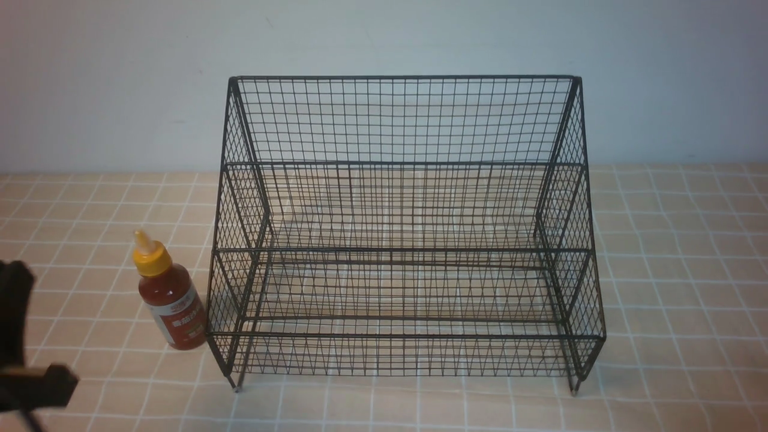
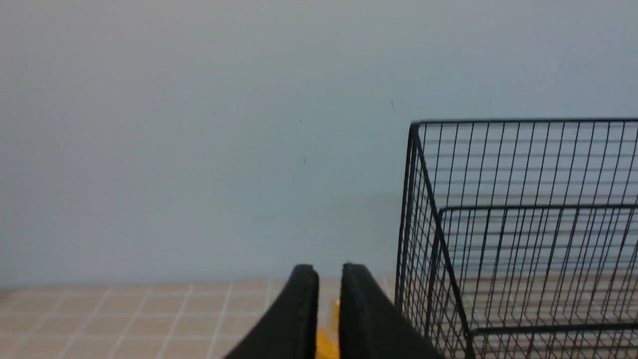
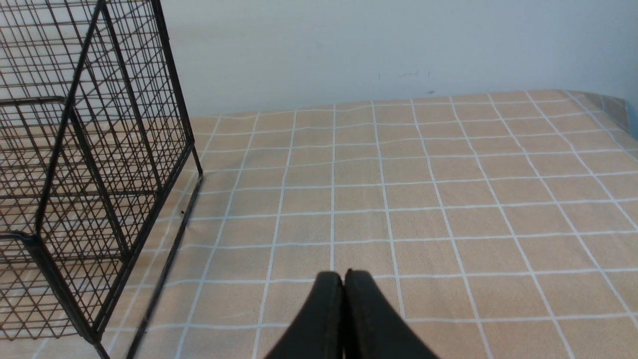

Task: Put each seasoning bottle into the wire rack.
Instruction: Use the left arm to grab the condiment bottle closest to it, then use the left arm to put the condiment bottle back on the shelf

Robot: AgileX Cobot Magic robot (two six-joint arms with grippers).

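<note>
A: Where's the bottle [image 1: 174,306]?
B: Front view, lower left, on the table [image 1: 678,372]. Just beside the rack [image 1: 402,249], cap leaning left.
A: Left tool [image 2: 329,284]?
B: Fingers slightly apart, nothing clamped. Yellow cap shows through the gap, lower middle of its wrist view.
A: Right tool [image 3: 343,281]?
B: Fingertips together, lower middle of its wrist view, nothing held.
</note>
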